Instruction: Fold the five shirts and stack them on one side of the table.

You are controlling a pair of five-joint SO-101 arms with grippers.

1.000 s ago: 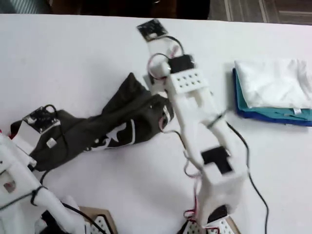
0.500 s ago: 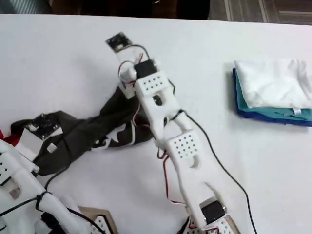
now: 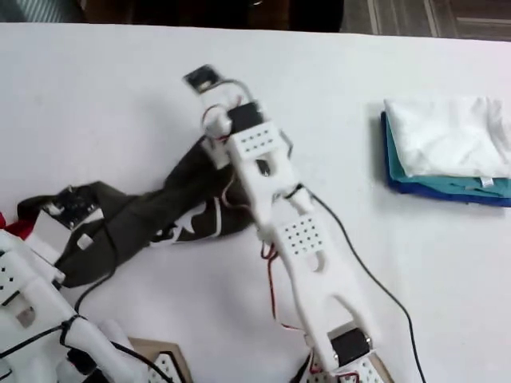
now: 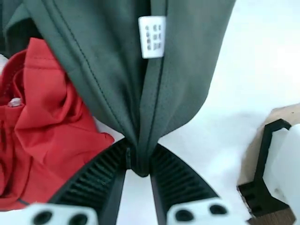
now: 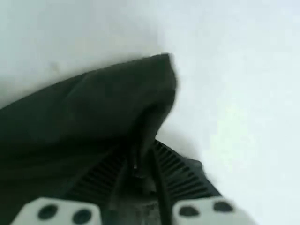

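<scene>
A dark shirt (image 3: 160,211) with a white print lies bunched and stretched across the table's left half. My left gripper (image 3: 70,239) is shut on its near-left end; in the left wrist view the fabric (image 4: 140,84) with a white label (image 4: 152,36) is pinched at the fingertips (image 4: 139,164). My right gripper (image 3: 217,148) is shut on the shirt's far end, and the right wrist view shows a dark fold (image 5: 108,108) clamped between its fingers (image 5: 140,171). Folded shirts (image 3: 447,148) are stacked at the right, white on teal and blue.
A crumpled red shirt (image 4: 42,122) lies beside the left gripper, at the table's left edge (image 3: 4,217). The right arm (image 3: 295,239) stretches diagonally from the near edge. A brown base plate (image 4: 276,154) sits near the left arm. Bare white table (image 3: 104,88) spreads behind the dark shirt.
My right gripper has swung to the left with the shirt's far end, then eased slightly back right. The shirt has bunched narrower. The left gripper has barely moved.
</scene>
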